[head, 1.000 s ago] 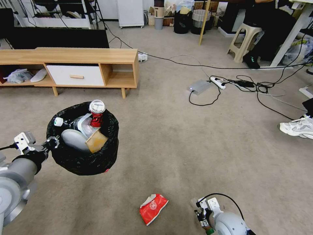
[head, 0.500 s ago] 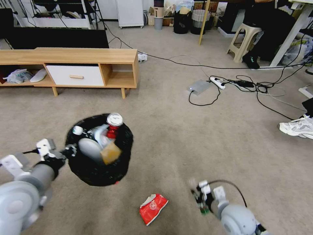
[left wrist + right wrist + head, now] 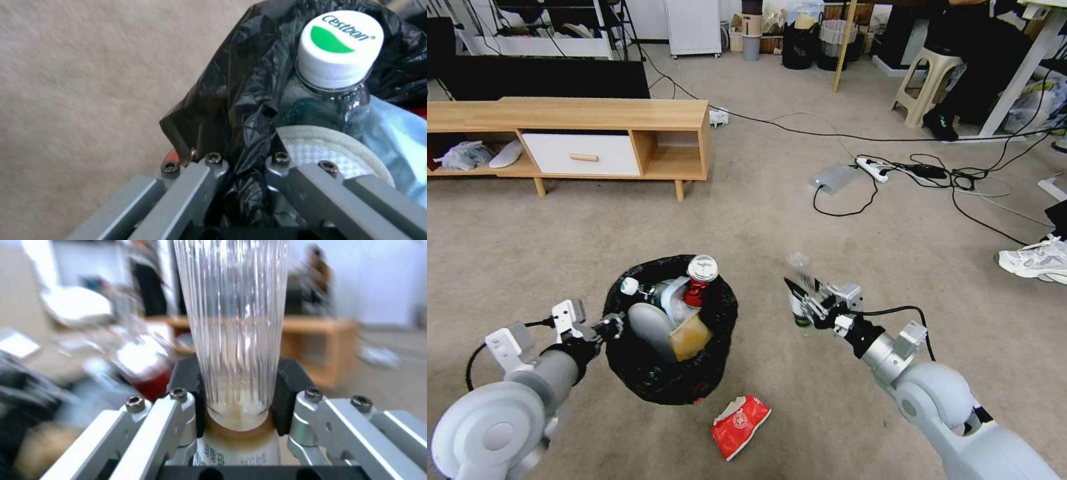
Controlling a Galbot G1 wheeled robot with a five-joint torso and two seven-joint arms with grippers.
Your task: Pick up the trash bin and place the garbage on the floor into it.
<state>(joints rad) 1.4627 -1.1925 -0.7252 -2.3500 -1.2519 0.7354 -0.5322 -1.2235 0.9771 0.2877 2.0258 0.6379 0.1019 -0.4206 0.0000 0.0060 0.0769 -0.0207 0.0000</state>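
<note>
The carpeted floor (image 3: 774, 220) spreads across the room, with a low wooden cabinet (image 3: 594, 133) standing at its far left. Nearer the robot, the trash bin (image 3: 670, 373), lined with a black bag, hangs above the carpet from the left gripper (image 3: 610, 327), whose fingers are clamped on the bag-covered rim at the bin's left side. Inside the bin sit a red can (image 3: 699, 283), a bottle with a white cap (image 3: 339, 50), a brown paper box (image 3: 692, 337) and a pale disc. To the right of the bin, the right gripper (image 3: 806, 308) is closed around a clear ribbed bottle (image 3: 231, 326), held upside down. A flattened red carton (image 3: 740, 425) lies on the carpet just in front of the bin.
</note>
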